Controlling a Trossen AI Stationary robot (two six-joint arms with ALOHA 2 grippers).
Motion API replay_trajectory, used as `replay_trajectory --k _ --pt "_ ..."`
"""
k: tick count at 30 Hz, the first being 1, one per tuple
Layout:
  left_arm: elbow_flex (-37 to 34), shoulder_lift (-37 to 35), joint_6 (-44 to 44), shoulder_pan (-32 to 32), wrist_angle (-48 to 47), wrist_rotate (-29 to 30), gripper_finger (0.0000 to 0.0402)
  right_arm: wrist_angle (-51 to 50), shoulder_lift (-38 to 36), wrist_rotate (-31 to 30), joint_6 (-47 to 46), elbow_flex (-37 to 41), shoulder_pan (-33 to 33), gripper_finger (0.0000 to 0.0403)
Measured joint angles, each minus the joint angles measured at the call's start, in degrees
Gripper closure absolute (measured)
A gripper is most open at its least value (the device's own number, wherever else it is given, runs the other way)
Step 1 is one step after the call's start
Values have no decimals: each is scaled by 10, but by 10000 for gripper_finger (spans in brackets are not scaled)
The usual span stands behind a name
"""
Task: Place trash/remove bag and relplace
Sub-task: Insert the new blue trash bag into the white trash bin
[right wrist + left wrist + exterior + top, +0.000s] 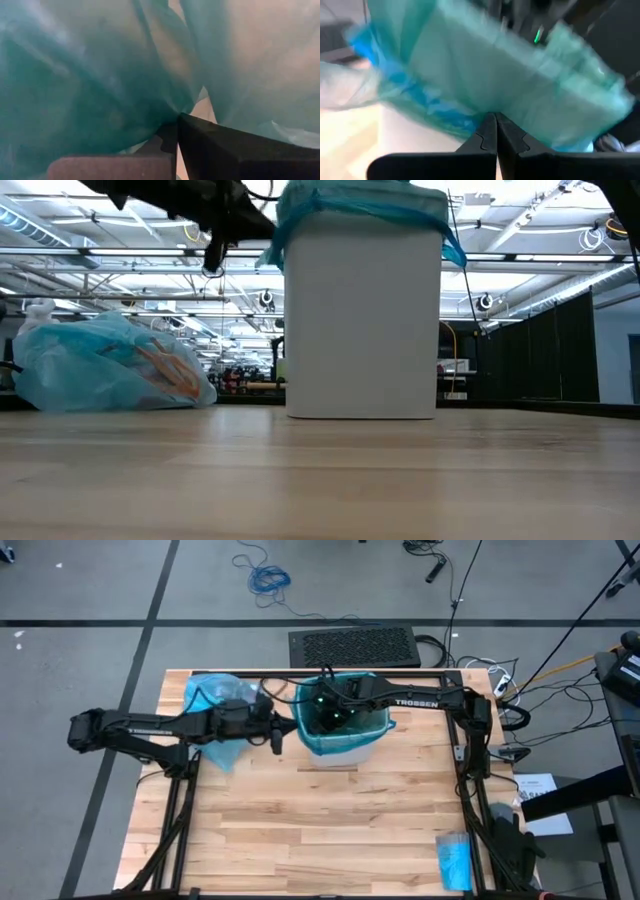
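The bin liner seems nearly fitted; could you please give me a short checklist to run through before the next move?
1. Teal liner folded over the bin rim: ok on the side the low view faces; far side cannot tell.
2. Left gripper outside the bin, jaws shut: ok.
3. Right gripper inside the liner, jaws shut; pinching plastic: cannot tell.
4. Full blue bag out, on the table beside the bin: ok.
5. Bin upright: ok.
6. Blue roll away from both arms: ok.
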State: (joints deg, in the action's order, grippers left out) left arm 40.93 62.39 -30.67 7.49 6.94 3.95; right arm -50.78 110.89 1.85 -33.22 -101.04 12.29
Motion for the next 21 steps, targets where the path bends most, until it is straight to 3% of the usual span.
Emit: replay_trajectory --k 14,21 --pt "-7 48 -5 -12 -34 -4 401 -7 0 0 -2 0 1 403" --pt "-9 -1 -15 -15 -30 -20 401 -8 -10 -1 -6 0 1 403"
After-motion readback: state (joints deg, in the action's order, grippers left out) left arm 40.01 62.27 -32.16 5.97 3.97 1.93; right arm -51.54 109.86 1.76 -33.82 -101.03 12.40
